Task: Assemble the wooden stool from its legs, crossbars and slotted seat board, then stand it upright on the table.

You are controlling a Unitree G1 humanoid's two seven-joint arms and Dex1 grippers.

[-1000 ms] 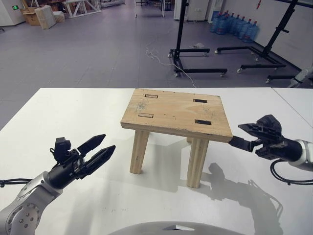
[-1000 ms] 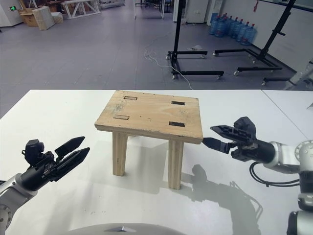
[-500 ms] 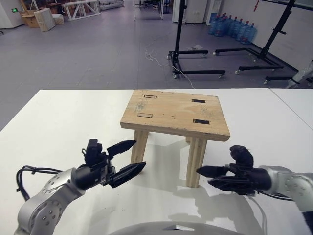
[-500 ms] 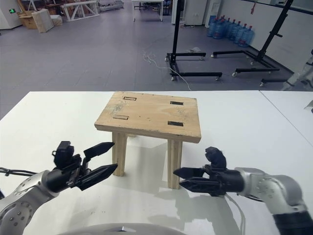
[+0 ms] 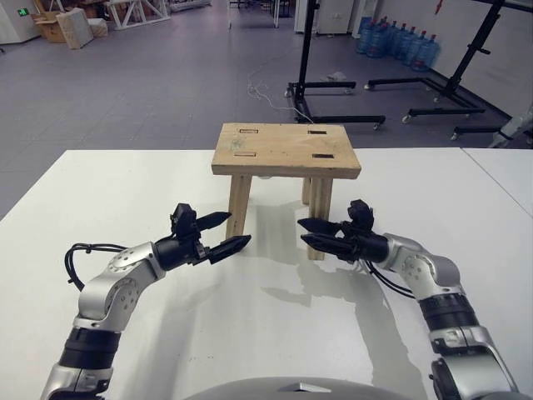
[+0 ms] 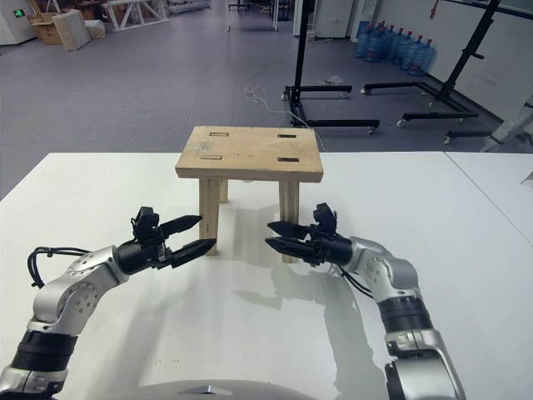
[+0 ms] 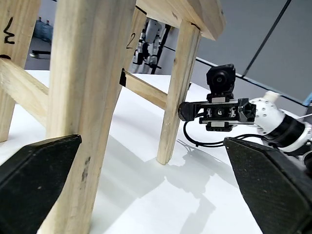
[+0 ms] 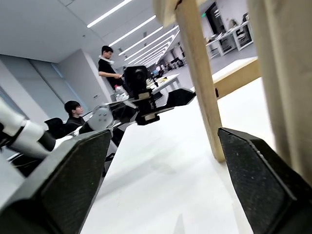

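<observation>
Left gripper (image 5: 237, 228): fingers spread wide, holding nothing, low over the table; the stool's nearer front leg stands just ahead of its tips. Whether they touch cannot be told.

Right gripper (image 5: 302, 232): likewise spread and empty, low, with the other front leg just beside its fingers. It faces the left gripper across the stool's front.

Table (image 5: 117, 183): white, flat, beneath both grippers.

Stool (image 5: 286, 162): assembled, upright on its legs, ahead of and between the two grippers. Judged stiff, light to moderate in weight, and not fragile. Bare wood should grip well.

Seat board (image 5: 286, 143): slotted top, above the level of both grippers. The joints may be push-fit only, so lifting by the board risks pulling it off.

Front legs (image 5: 239, 204) (image 5: 319, 215): square, sturdy. Judged the best hold, one per gripper.

Crossbar (image 7: 146, 90): slim, spanning two legs beyond the left gripper's fingers. A poorer hold.
</observation>
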